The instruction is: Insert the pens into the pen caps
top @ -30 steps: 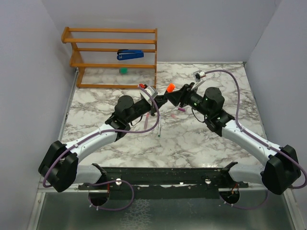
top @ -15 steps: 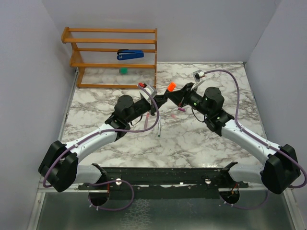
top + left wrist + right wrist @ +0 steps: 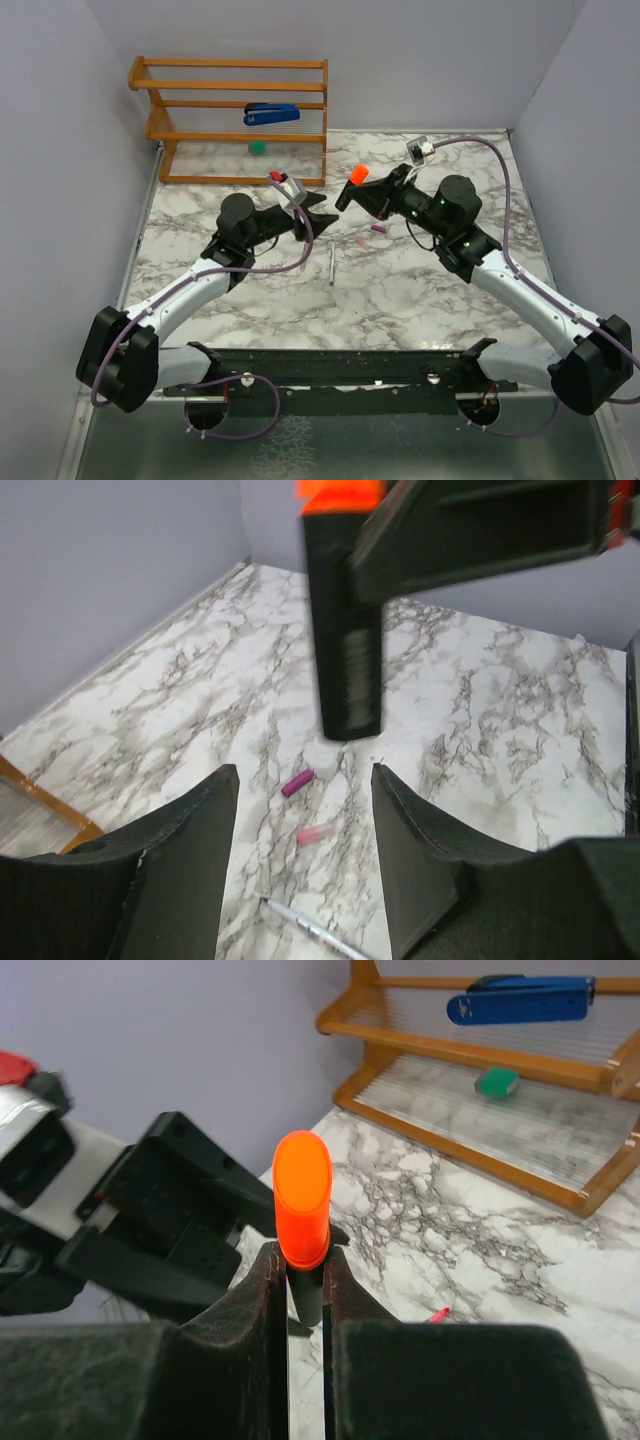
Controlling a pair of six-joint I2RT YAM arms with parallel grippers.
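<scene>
Above mid-table: my right gripper (image 3: 305,1290) clamps the black marker (image 3: 344,196), orange cap (image 3: 302,1198) on. My left gripper (image 3: 300,850) gapes empty. Purple cap (image 3: 297,783), pink cap (image 3: 315,833), silver pen (image 3: 331,264) lie on the marble.

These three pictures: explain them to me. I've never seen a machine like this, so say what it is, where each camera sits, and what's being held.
Two robot arms are bolted to a marble table. One camera looks down from above; the other two ride on the wrists. The right hand is shut on a black marker with its orange cap on. The left hand is open and empty. On the table lie a silver pen, a purple cap and a pink cap. A wooden rack stands behind.
</scene>
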